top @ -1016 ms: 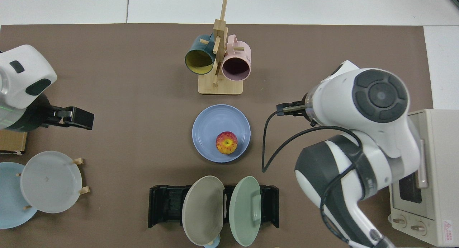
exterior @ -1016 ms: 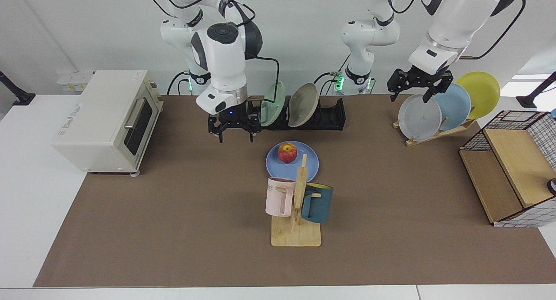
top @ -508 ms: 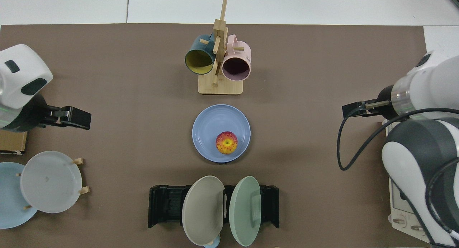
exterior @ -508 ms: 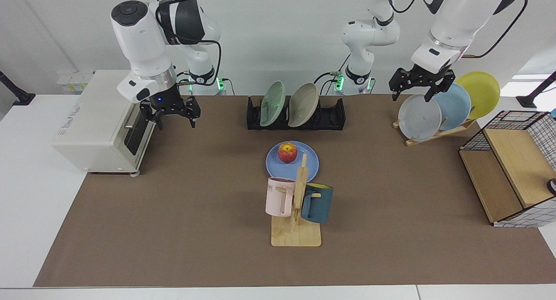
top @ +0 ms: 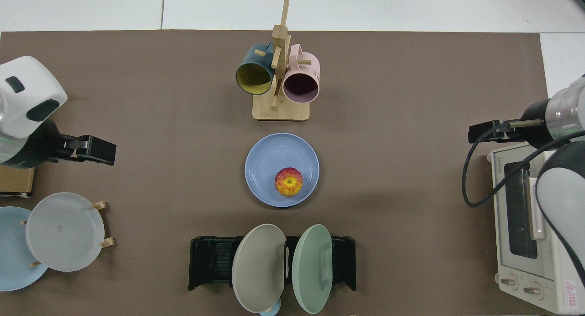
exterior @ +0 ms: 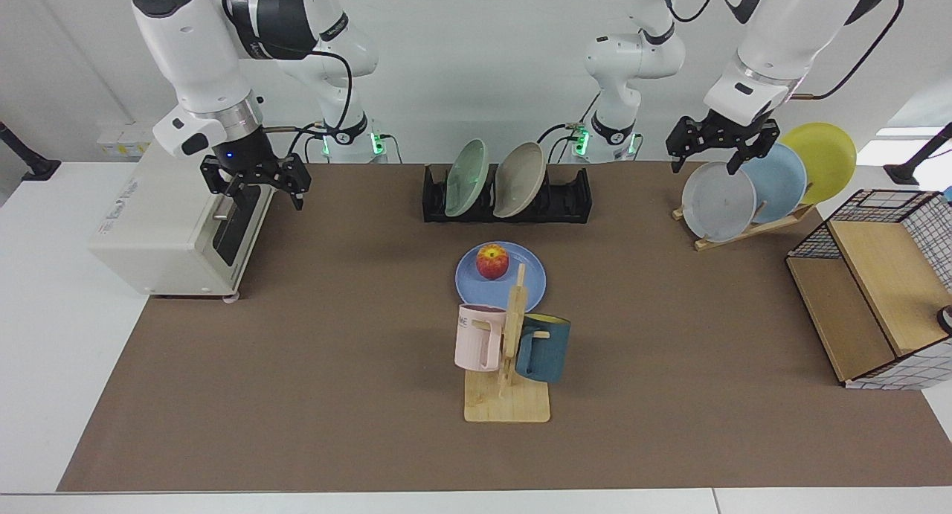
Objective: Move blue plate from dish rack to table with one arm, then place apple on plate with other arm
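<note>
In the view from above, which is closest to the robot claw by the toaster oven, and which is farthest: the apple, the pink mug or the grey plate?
Measured from the right gripper in the top view:
1. The pink mug, on the wooden stand.
2. The apple, on the blue plate mid-table; not far behind the mug.
3. The grey plate, on the slanted stand across the table.

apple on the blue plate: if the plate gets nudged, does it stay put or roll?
Likely rolls a bit: the apple is round and sits loose, off-centre on the blue plate. The plate looks shallow, so its raised rim would probably stop a slow roll but not a hard shove. Both grippers, left and right, are far from it.
</note>
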`<state>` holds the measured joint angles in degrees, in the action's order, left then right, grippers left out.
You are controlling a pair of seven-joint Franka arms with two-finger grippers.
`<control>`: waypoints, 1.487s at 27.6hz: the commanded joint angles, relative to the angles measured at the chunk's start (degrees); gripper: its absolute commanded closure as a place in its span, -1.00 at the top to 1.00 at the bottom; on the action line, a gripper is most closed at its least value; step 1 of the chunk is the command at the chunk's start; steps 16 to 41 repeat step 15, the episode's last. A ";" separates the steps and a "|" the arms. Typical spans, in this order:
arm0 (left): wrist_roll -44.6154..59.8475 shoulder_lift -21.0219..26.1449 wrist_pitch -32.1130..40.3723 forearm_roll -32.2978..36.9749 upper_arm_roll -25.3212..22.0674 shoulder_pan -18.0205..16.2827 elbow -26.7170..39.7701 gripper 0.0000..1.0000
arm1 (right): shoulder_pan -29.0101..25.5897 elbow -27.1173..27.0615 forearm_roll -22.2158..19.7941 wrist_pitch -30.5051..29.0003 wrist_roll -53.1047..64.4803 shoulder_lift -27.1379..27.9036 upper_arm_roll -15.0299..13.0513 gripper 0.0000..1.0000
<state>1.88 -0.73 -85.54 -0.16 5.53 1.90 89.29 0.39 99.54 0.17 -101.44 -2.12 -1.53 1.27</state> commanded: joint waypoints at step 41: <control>0.32 -0.41 1.43 0.07 -0.08 -0.06 -0.61 1.00 | -0.13 1.27 1.24 0.45 1.16 -1.19 -1.00 1.00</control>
